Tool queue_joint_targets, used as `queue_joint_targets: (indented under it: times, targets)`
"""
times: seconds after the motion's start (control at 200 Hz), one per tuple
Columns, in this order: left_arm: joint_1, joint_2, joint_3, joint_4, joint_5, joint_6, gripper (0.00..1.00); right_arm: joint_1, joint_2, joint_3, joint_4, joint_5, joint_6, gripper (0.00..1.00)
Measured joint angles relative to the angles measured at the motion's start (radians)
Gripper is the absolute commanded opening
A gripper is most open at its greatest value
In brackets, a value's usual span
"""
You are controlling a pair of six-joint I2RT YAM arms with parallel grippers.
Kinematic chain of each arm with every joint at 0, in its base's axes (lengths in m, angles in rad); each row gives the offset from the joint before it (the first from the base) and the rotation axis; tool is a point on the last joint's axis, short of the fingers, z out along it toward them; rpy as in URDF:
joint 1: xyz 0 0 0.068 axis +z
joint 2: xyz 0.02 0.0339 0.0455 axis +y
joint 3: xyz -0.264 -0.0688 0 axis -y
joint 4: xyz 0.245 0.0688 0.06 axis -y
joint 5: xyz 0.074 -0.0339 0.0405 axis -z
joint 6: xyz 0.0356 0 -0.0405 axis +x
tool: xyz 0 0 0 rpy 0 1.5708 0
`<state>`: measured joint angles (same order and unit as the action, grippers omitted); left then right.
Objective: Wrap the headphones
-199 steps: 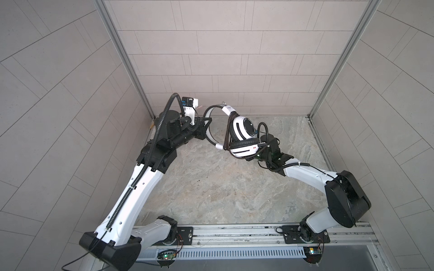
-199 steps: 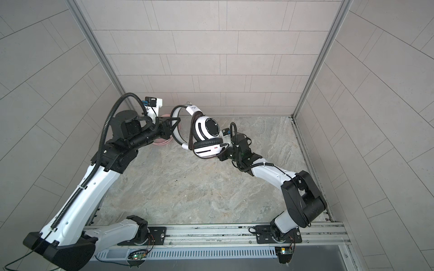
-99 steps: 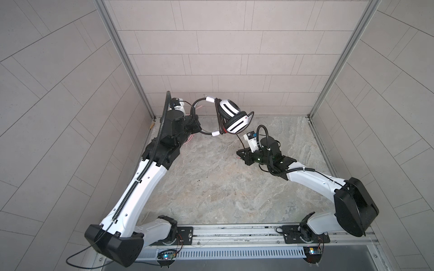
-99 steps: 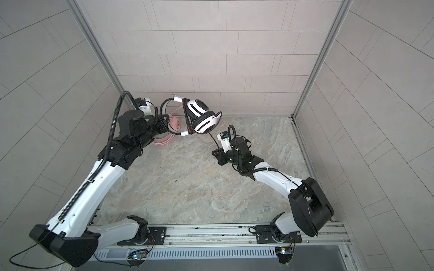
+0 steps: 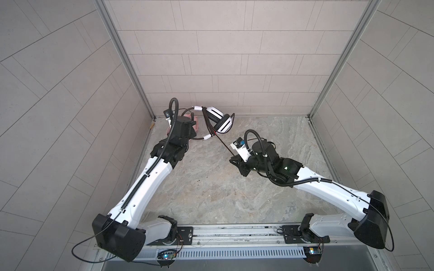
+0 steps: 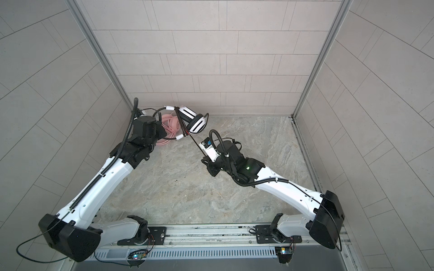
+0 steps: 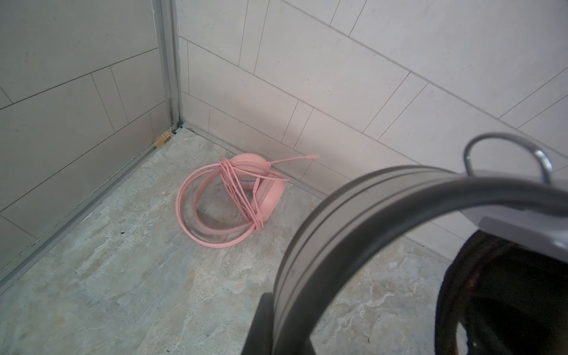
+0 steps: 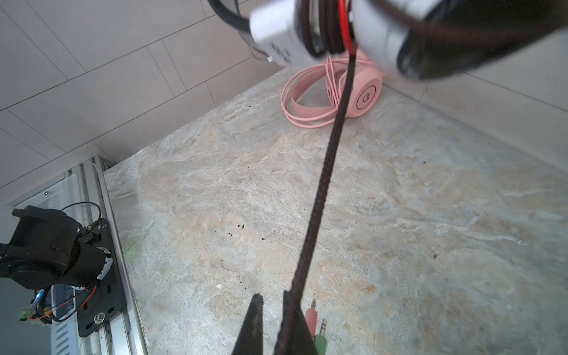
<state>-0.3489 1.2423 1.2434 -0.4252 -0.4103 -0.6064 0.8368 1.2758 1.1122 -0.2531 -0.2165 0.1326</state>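
Left fingers [image 7: 259, 332] tight around white-and-black headset [image 5: 219, 117], right fingers [image 8: 253, 329] tight on its taut black cable [image 8: 322, 196]

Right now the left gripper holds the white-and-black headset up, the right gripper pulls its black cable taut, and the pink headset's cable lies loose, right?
No: the left wrist view shows the pink headset with its cable wound round it. The rest holds: white-and-black headset up, black cable taut in the right gripper.
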Motion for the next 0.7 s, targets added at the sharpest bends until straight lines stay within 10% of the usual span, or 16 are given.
queue_joint_targets:
  times: [0.701]
  targets:
    - [-0.110, 0.067, -0.044, -0.104, 0.237, 0.457, 0.00, 0.000, 0.036, 0.236, -0.236, 0.187, -0.224, 0.07]
